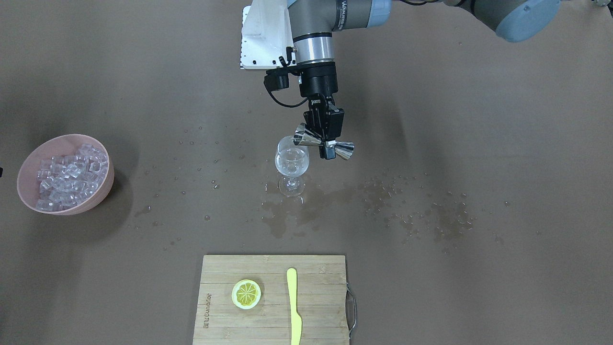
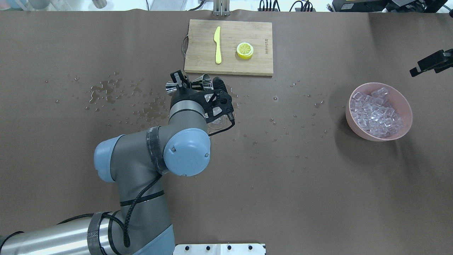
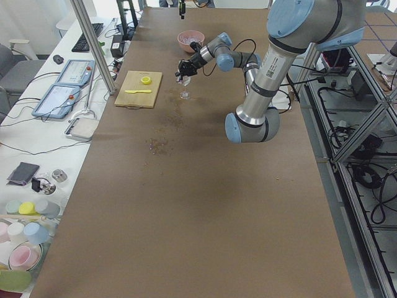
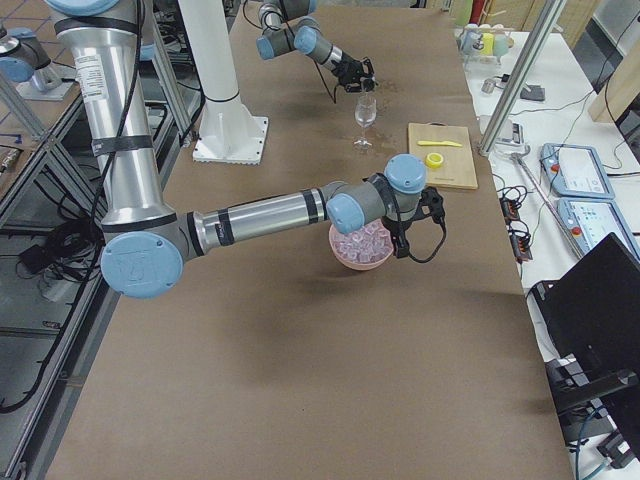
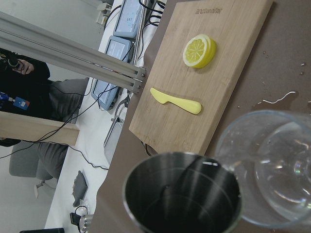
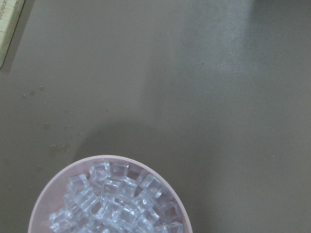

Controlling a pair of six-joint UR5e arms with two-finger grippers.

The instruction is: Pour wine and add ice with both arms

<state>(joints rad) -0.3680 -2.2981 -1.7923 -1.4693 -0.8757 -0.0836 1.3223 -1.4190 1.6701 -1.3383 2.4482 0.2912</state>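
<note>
My left gripper [image 1: 326,143] is shut on the waist of a steel double-cone jigger [image 1: 300,135]. The jigger lies tipped on its side, one mouth over the rim of the wine glass [image 1: 292,163]. A little clear wine [image 1: 290,168] sits in the bowl. In the left wrist view the jigger's mouth [image 5: 182,194] overlaps the glass rim [image 5: 272,170]. The ice [image 1: 72,176] fills a pink bowl [image 1: 103,189]. My right gripper [image 4: 431,207] hovers beside that bowl [image 4: 345,258]; I cannot tell whether it is open or shut. The right wrist view looks down on the ice [image 6: 116,206].
A bamboo cutting board [image 1: 268,326] carries a lemon slice [image 1: 246,293] and a yellow knife [image 1: 294,306]. Water puddles and drops [image 1: 431,215] spread over the brown table around the glass. A white stand [image 4: 235,125] rises behind the glass.
</note>
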